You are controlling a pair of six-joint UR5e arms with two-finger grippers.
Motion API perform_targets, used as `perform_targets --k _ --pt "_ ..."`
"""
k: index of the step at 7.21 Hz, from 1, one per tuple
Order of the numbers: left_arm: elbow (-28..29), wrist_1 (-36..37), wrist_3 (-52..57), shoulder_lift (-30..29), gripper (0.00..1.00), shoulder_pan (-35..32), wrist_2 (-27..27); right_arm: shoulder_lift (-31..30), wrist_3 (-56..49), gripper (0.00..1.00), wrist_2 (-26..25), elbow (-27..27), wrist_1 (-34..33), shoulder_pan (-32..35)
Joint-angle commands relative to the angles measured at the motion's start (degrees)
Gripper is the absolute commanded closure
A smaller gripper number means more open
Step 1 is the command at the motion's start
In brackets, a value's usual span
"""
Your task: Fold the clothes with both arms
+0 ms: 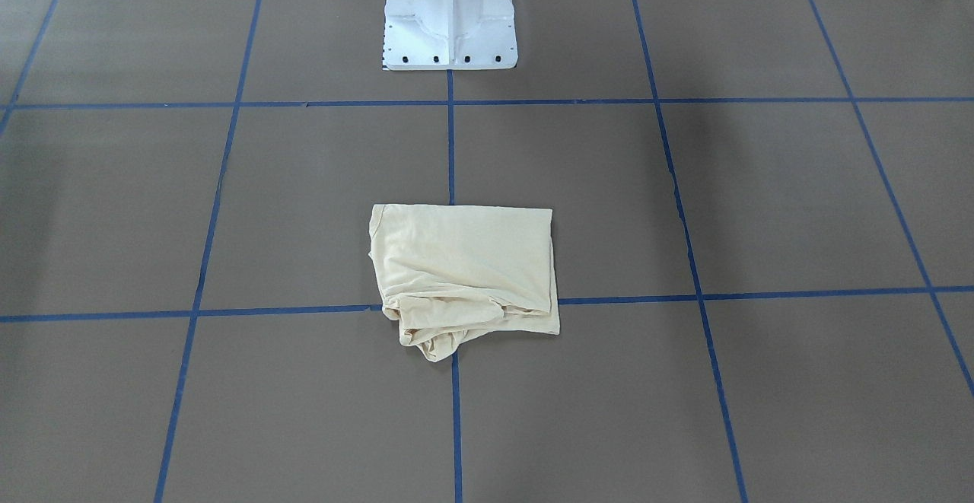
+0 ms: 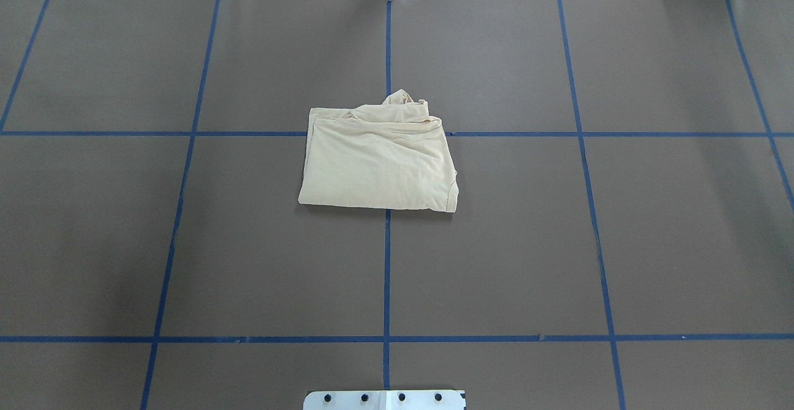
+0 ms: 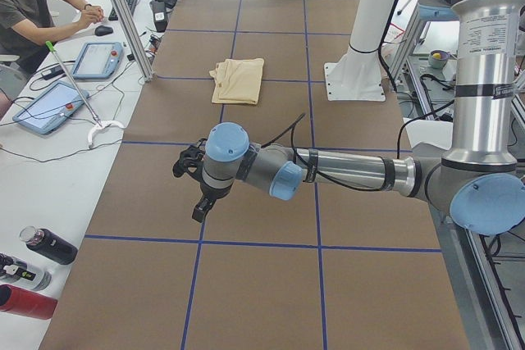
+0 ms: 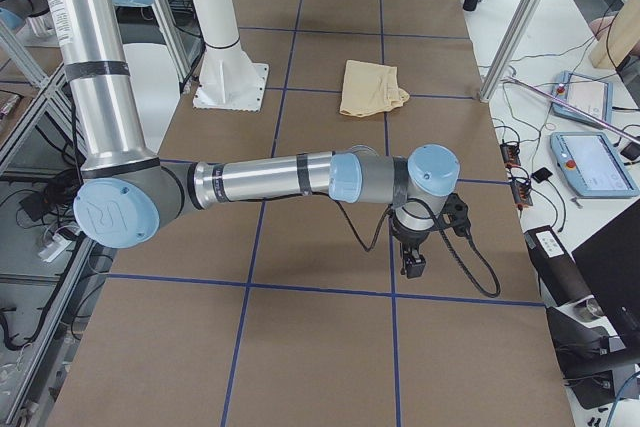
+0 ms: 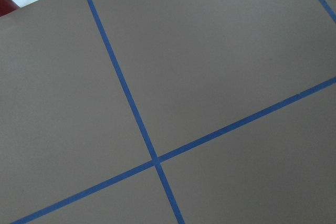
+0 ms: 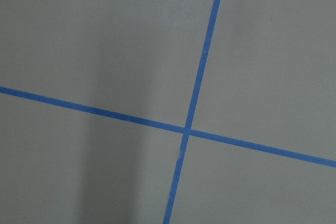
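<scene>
Both pincers idle, shirt folded mid-table.
My left gripper (image 3: 198, 202) and right gripper (image 4: 412, 262) hang low over the table (image 2: 186, 242), one towards each end; open or closed, I cannot tell. The T-shirt (image 2: 379, 162) lies well apart from both, a compact rectangle with its far edge bunched. If tidying, I should pinch that lump lightly and tuck it without dragging the layers.

Left arm (image 3: 344, 171) was stretched out level, wrist turned down, jaws pointing down; right arm (image 4: 270, 179) mirrored that pose; jaws' opening was unreadable on both
</scene>
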Motion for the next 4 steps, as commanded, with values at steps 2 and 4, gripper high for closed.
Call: perform_targets --k 2,4 --pt "-0.2 -0.14 -0.04 0.23 0.0 0.06 0.01 -1.07 0.6 0.0 0.7 0.33 0.57 0.04" --pt "-0.46 0.12 0.14 0.4 0.0 -0.2 -0.26 -1.51 0.42 0.0 0.87 0.42 0.66 -0.05"
